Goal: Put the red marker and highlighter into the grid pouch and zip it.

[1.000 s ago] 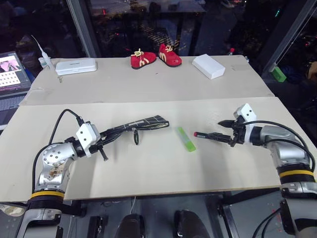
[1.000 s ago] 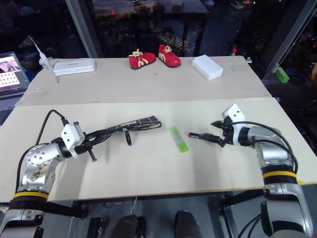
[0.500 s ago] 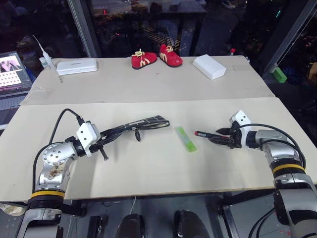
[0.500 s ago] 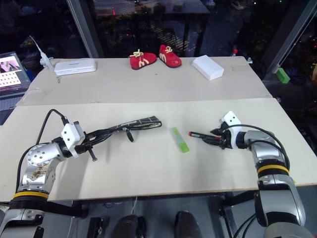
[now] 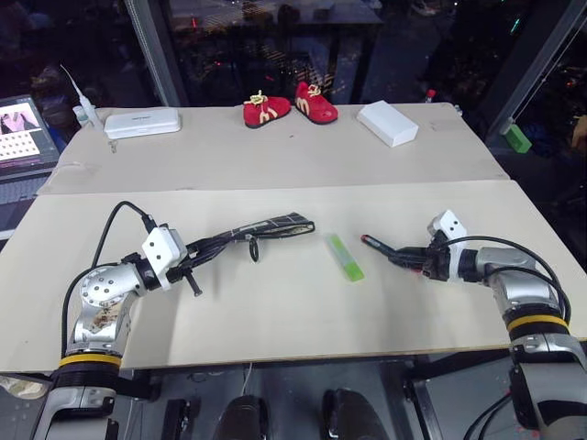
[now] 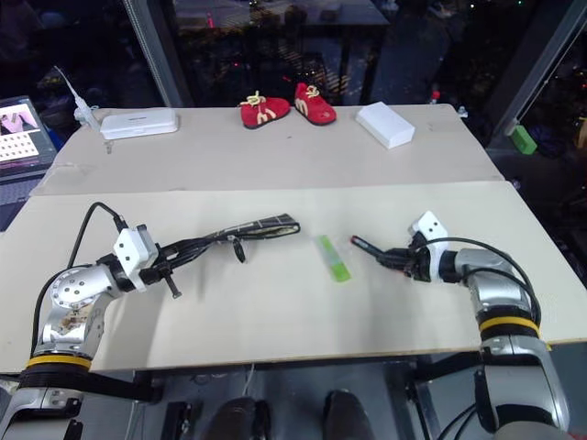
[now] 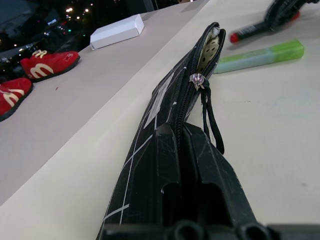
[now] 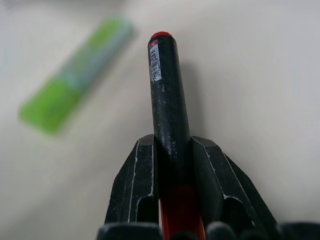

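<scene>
At the frame's right, the right gripper (image 8: 172, 165) pinches the red marker (image 8: 166, 100). It should lift cleanly, then aim the tip at the open mouth of the grid pouch (image 7: 170, 107), which the left gripper (image 7: 172, 165) clamps edge-up.

From the head, our two eye views look forward and down over the table (image 5: 275, 302) from a moderate distance, and both cover the same tabletop from the near edge to the red shoes (image 5: 289, 104) at the far side, one offset slightly sideways from the other. Our left wrist view sits very close behind the left gripper (image 7: 185, 150), low over the table, and looks along the grid pouch (image 7: 180, 95) toward the highlighter (image 7: 260, 55) and the red marker (image 7: 252, 31), with the shoes off to one side. Our right wrist view sits just behind the right gripper (image 8: 172, 172), faces along the marker toward the highlighter, and so shares the mid-table area with the other three views.
</scene>
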